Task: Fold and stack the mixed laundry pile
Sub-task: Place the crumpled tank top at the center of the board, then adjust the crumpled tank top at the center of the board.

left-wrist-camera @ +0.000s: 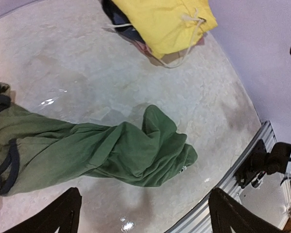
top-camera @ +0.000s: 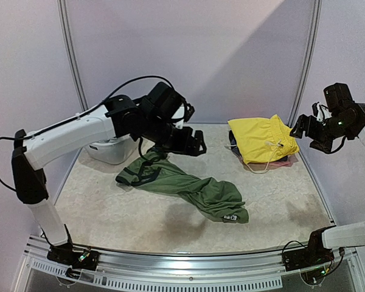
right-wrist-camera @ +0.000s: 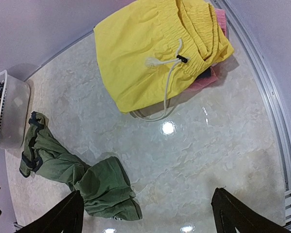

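Top external view: left gripper [top-camera: 198, 143] hangs wide open, empty, over the green shirt [top-camera: 194, 188]; right gripper [top-camera: 305, 135], far right of it, looks open and empty too.

The table [right-wrist-camera: 168, 127] is lit brightly from above, and small glare spots are seen below the right gripper [right-wrist-camera: 148, 213]. Soft, blurred shadows are cast beneath the left gripper [left-wrist-camera: 145, 213].

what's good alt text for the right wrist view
A folded yellow garment with a white drawstring tops a small stack on a pale table; a crumpled olive-green T-shirt lies lower left, near a white tub. The open right gripper frames the bottom.
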You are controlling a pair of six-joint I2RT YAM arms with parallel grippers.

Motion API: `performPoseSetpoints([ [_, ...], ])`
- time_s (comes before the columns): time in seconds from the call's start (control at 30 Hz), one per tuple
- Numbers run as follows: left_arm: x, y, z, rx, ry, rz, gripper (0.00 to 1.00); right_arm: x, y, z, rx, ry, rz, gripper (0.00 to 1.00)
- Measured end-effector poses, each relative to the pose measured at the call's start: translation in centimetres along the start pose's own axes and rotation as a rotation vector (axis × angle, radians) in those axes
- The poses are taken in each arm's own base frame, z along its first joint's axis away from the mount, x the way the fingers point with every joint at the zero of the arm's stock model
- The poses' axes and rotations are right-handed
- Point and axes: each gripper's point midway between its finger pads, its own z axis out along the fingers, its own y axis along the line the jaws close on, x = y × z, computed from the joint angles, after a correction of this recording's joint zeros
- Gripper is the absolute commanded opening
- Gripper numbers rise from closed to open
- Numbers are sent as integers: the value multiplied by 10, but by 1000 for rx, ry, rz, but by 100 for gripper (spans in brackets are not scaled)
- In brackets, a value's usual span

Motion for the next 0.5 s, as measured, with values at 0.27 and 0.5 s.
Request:
performPoseSetpoints([
  [0.27,-18,112,-11,-183,-8,-155,68,22,-6,16,-3,74,29,90],
  [0.5,8,180,24,-282,149,-151,60,24,-4,15,-17,79,33,90],
])
